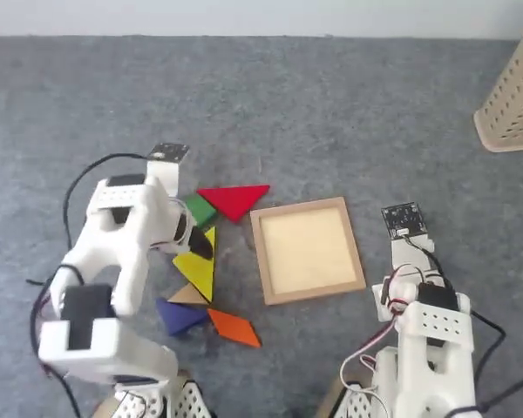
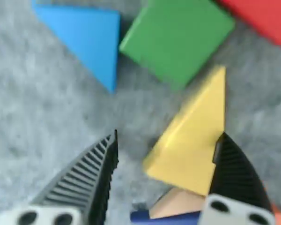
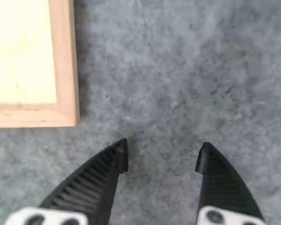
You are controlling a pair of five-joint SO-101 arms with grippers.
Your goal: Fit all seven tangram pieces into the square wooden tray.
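The square wooden tray [image 1: 307,250] lies mid-table with nothing in it; one corner [image 3: 61,112] shows in the right wrist view. Left of it lie a red triangle [image 1: 234,198], green square [image 1: 199,209], yellow triangle [image 1: 196,266], tan triangle [image 1: 187,294], dark blue triangle [image 1: 179,315] and orange parallelogram [image 1: 235,328]. My left gripper [image 2: 168,138] hangs open low over the yellow triangle [image 2: 194,145], one finger above it and the other over carpet. Beyond it lie a light blue triangle [image 2: 86,35] and the green square [image 2: 178,40]. My right gripper [image 3: 164,145] is open over bare carpet beside the tray.
Grey carpet covers the table. A perforated cream basket [image 1: 512,100] stands at the far right edge. The right arm [image 1: 423,313] sits just right of the tray, the left arm [image 1: 113,252] over the left side of the piece cluster.
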